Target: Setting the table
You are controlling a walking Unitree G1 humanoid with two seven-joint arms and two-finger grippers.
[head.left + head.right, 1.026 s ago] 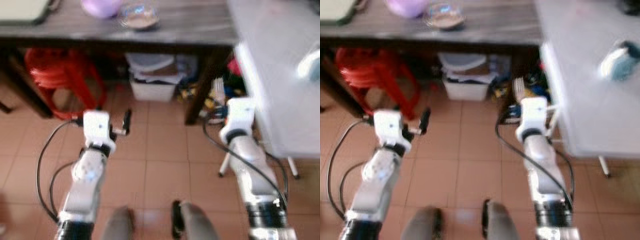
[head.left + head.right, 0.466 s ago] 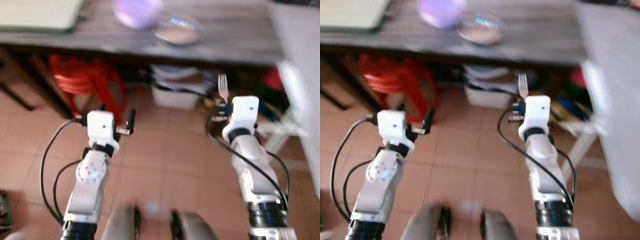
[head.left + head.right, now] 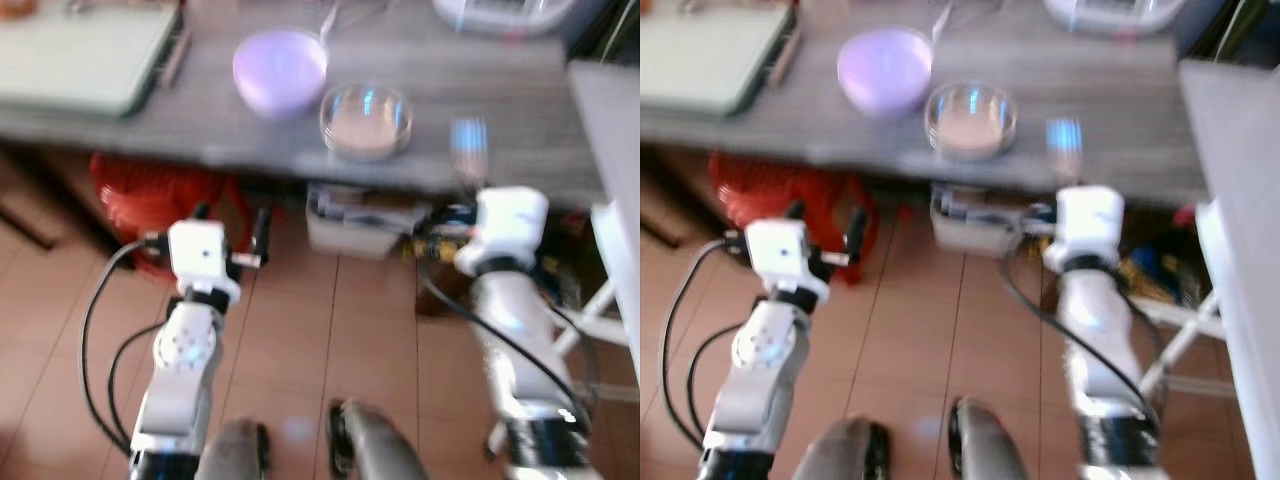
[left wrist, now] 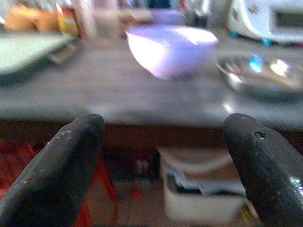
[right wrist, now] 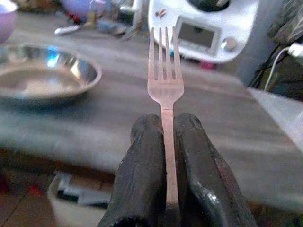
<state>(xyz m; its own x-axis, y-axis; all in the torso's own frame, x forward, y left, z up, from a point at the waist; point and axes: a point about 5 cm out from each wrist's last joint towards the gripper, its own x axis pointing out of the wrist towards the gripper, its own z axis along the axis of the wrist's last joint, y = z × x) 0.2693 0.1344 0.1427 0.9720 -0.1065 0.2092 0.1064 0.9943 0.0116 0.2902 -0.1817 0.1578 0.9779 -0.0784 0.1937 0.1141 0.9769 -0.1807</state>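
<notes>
My right gripper (image 5: 164,142) is shut on a metal fork (image 5: 163,80), tines pointing forward over the edge of the dark wooden table (image 3: 520,150). From the head the fork (image 3: 467,145) is a blur just above the right wrist. A shiny metal dish (image 3: 366,118) sits on the table left of the fork, and a lilac bowl (image 3: 279,70) stands beside it. My left gripper (image 4: 161,137) is open and empty, held just above tabletop height in front of the lilac bowl (image 4: 168,49).
A pale green board (image 3: 75,60) lies at the table's left. A white kitchen appliance (image 5: 203,28) stands at the back. Under the table are a red stool (image 3: 150,195) and a white bin (image 3: 355,220). A white surface (image 3: 1240,200) runs along the right.
The camera has tilted up and closed in on the table. My right arm has lifted the fork from near tabletop level to above it.
</notes>
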